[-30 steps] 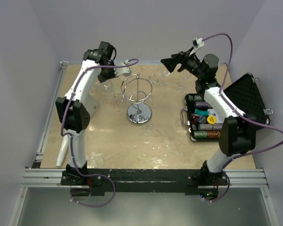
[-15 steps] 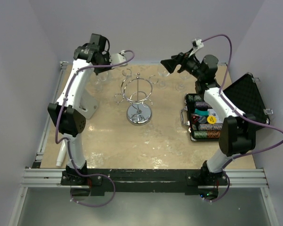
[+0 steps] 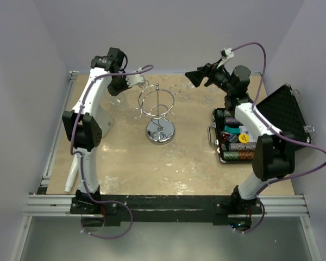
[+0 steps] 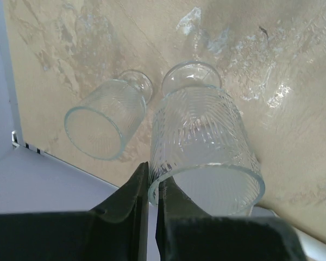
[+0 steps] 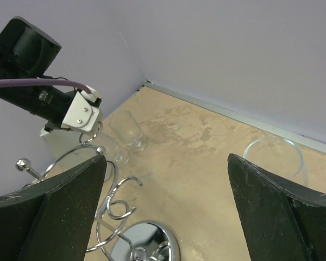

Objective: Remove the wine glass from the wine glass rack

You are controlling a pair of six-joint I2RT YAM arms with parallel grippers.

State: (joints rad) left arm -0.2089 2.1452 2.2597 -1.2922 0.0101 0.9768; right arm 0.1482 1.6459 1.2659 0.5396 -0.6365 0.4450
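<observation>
The chrome wine glass rack (image 3: 161, 132) stands mid-table; its hooks (image 5: 110, 187) carry no glass that I can see. My left gripper (image 3: 130, 81) is left of the rack, near the back. In the left wrist view it (image 4: 153, 182) is shut on the rim of a ribbed clear wine glass (image 4: 204, 136), held upright with its foot down near the table; contact is unclear. A second glass (image 4: 106, 122) stands beside it. My right gripper (image 3: 190, 76) hovers behind and right of the rack, open and empty (image 5: 165, 157).
Another clear glass (image 5: 274, 155) stands at the back right of the table. An open black case of poker chips (image 3: 236, 142) lies at the right. A white object (image 3: 70, 176) lies at the table's left edge. Walls close the back and sides.
My left gripper has swung away from the rack to the left, rising toward the back wall and then coming down again with the glass. The right arm has barely moved.
</observation>
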